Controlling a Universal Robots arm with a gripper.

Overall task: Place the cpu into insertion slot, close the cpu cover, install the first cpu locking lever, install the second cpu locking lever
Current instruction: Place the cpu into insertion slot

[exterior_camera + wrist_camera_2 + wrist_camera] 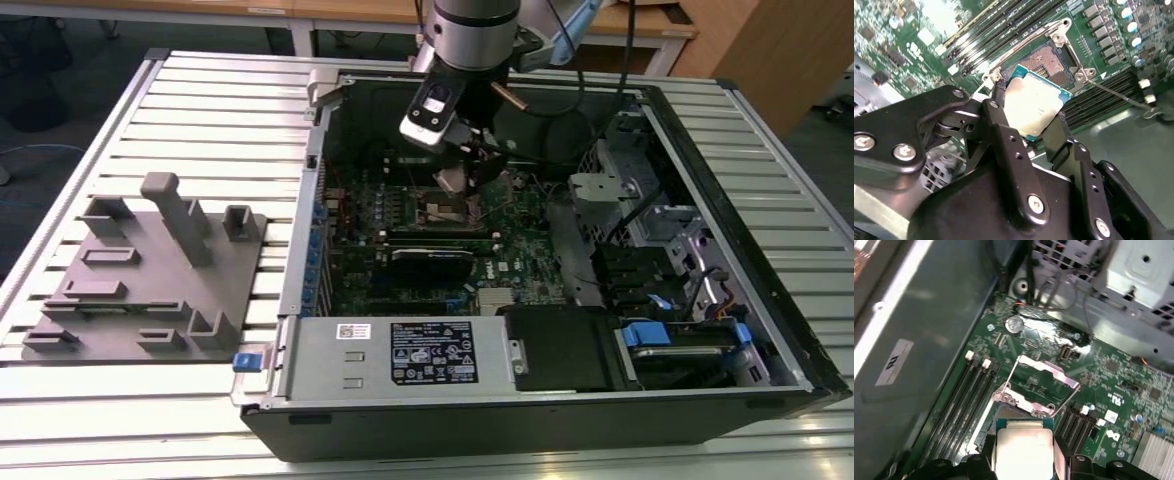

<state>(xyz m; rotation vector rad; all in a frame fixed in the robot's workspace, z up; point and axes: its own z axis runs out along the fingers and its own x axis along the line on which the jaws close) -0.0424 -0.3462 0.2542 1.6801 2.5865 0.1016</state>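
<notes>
Gripping the cpu [1024,447] by two opposite edges, your claw [1029,115] hung just above the open insertion slot [1051,59], its cpu cover [1046,371] raised beyond; to seat the chip well, you likely needed it level and squared with the socket's rim, lowered without sliding.

Grey jig [147,290] on slatted table [107,420], beside open case [534,432]; round silver disc [1013,324], perhaps battery.
</notes>
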